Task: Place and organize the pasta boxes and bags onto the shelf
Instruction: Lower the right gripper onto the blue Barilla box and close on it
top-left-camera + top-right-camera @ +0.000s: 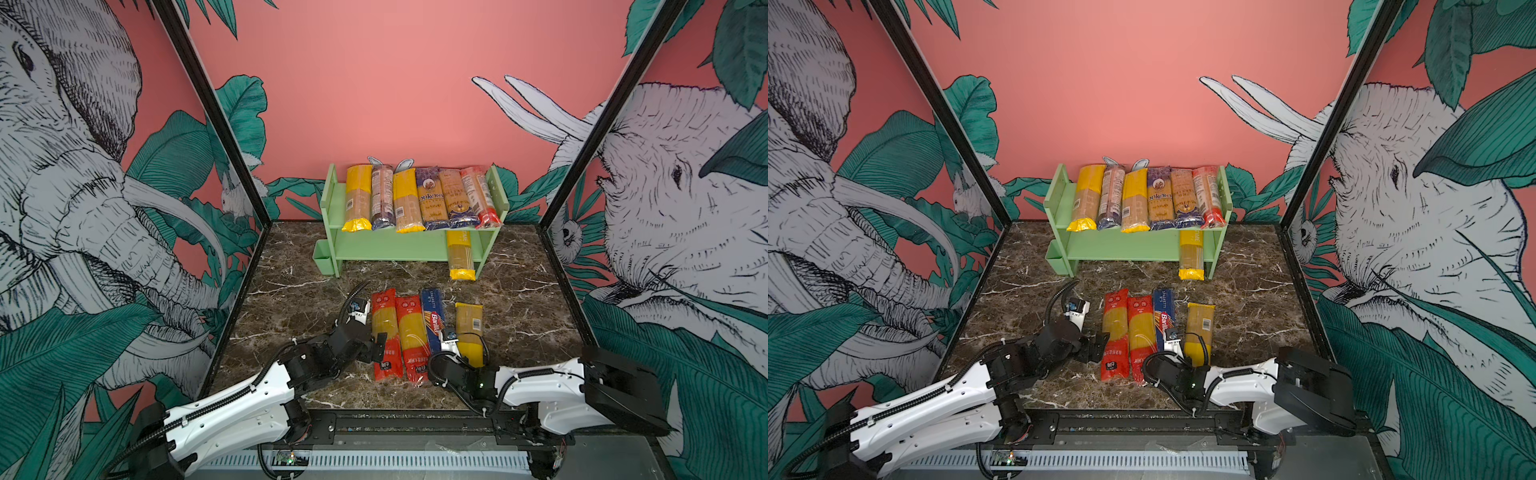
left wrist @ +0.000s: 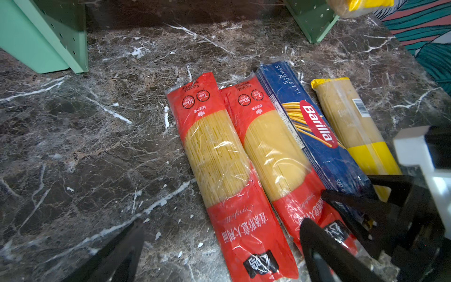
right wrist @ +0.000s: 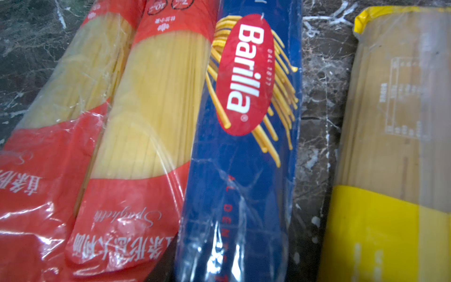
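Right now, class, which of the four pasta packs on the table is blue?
The Barilla pack, third from left in a top view; the others are two red-ended bags and a yellow-ended bag.

Pasta packs, eleven in all: four yellow-ended packs (image 1: 359, 195), three red-ended packs (image 1: 384, 332), three dark-blue-ended packs (image 1: 432, 199), one blue Barilla pack (image 1: 434, 324). Shelf (image 1: 395, 247), one: six packs on the top tier, one on the lower. Four on the table (image 1: 291, 299), at the shelf's 6 o'clock. Green cup (image 1: 322, 257), one.
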Robot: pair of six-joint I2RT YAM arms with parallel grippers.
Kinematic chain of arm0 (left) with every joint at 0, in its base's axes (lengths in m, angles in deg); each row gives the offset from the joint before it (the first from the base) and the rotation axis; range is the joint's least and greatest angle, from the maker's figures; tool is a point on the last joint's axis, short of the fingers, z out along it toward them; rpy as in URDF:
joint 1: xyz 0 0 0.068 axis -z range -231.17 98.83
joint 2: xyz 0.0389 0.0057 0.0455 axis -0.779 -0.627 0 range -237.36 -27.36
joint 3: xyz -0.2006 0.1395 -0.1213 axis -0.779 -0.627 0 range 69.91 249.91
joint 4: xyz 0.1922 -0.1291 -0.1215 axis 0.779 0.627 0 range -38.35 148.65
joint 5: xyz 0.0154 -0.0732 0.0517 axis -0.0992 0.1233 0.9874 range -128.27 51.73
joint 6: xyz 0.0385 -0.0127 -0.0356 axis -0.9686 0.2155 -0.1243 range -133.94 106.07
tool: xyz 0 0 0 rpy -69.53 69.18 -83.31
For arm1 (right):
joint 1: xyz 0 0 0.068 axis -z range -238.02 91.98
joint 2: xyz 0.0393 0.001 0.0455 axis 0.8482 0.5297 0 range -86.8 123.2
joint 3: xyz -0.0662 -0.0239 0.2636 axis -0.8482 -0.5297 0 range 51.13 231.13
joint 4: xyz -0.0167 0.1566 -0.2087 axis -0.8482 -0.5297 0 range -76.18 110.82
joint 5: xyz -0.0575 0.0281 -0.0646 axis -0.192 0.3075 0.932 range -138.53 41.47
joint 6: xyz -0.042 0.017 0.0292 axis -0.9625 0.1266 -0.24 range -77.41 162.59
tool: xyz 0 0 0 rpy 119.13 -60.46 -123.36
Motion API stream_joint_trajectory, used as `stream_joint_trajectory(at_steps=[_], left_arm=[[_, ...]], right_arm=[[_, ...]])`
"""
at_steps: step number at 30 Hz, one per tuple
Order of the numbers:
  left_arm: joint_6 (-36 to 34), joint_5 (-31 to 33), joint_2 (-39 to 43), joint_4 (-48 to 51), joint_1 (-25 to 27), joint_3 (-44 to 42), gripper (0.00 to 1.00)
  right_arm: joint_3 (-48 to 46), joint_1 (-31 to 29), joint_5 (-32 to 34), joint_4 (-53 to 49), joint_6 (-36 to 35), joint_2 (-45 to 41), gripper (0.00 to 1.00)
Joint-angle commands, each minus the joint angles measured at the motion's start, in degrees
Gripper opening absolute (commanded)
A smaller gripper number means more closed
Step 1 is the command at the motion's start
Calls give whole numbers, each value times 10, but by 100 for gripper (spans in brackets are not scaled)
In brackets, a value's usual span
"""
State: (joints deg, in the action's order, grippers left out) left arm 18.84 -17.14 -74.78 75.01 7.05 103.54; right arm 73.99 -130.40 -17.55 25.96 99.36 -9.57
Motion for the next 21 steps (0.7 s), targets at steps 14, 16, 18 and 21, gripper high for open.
stream_joint_trajectory(at_steps=[14,16,18,21], left_arm=[[-14,30,28,39,3,33,99],[-15,29,25,38,3,34,99],[-15,29,22,37,3,36,99],[-17,27,20,38,3,39,99]], right_arm=[[-76,24,7,-169,-38,-220,44],[-84,30,6,-168,-33,-219,50],[-88,35,3,-163,-34,-214,54],[-95,43,-5,-147,-39,-210,63]])
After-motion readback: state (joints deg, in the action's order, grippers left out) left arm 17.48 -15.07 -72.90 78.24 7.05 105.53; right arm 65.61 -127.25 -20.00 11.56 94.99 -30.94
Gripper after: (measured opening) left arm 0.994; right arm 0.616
